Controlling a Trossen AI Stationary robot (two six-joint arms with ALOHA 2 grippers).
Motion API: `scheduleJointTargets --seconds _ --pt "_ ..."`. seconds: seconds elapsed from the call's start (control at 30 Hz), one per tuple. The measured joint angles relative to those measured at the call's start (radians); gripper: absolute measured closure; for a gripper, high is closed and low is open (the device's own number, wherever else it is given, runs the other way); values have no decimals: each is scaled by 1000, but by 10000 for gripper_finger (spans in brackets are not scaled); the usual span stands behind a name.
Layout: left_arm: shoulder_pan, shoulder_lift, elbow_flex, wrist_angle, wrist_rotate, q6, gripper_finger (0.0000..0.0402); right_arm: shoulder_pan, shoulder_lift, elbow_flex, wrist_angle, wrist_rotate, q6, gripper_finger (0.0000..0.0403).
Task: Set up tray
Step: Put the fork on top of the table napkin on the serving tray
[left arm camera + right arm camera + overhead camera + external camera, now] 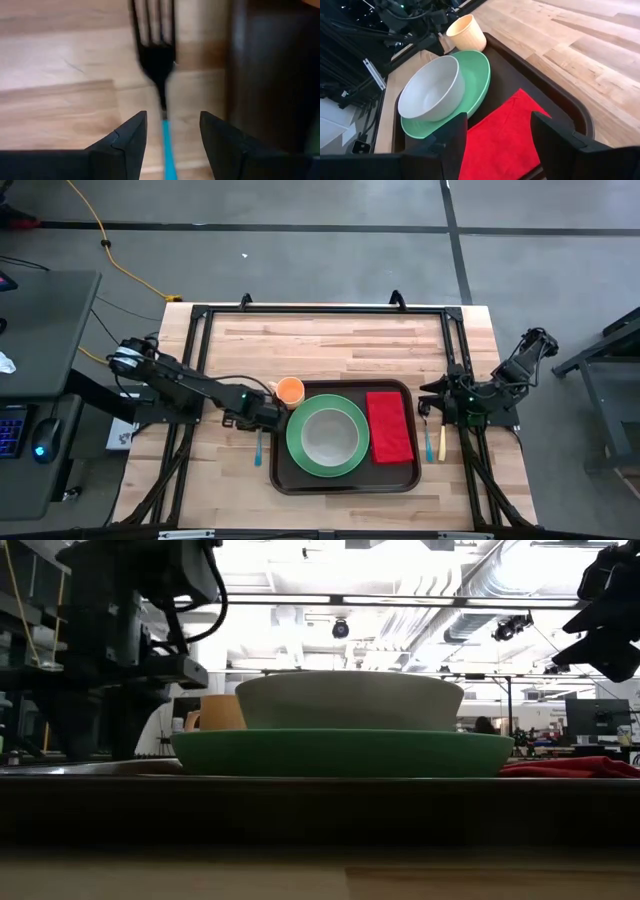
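The tray point(345, 480) sits at the table's six o'clock, holding a green plate point(327, 436) with a bowl point(328, 434). The left gripper point(171, 131), at the tray's nine o'clock, stands spread over a fork point(159, 55). The right gripper point(497, 132), at three o'clock, is spread, holding nothing.

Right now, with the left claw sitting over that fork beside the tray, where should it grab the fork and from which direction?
Grip the fork on its thin blue handle, coming straight down from above. It lies flat on the table just outside the tray, parallel to its left rim, so only the handle's two long sides can be pinched. The left claw is open and already straddles the handle.
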Motion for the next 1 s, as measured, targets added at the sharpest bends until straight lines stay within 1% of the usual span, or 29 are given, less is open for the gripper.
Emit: scheduleJointTargets --seconds 0.13,0.33,0.43,0.53,0.67,0.8,1.0 --pt "23 28 0 0 28 10 190 0 7 1 3 -1 -24 206" --pt "24 87 5 17 97 27 190 0 6 1 4 6 -31 206" --pt "24 103 4 22 112 26 190 0 7 1 12 5 -31 206" --pt "24 108 4 24 117 26 190 0 7 1 23 -9 -32 206" --pt "24 109 3 25 121 23 192 0 7 1 48 -63 -33 206" --pt "24 110 3 26 125 18 215 0 7 1 56 -122 -29 206" --pt "23 111 3 16 145 -3 277 0 7 1 56 -152 -28 206"
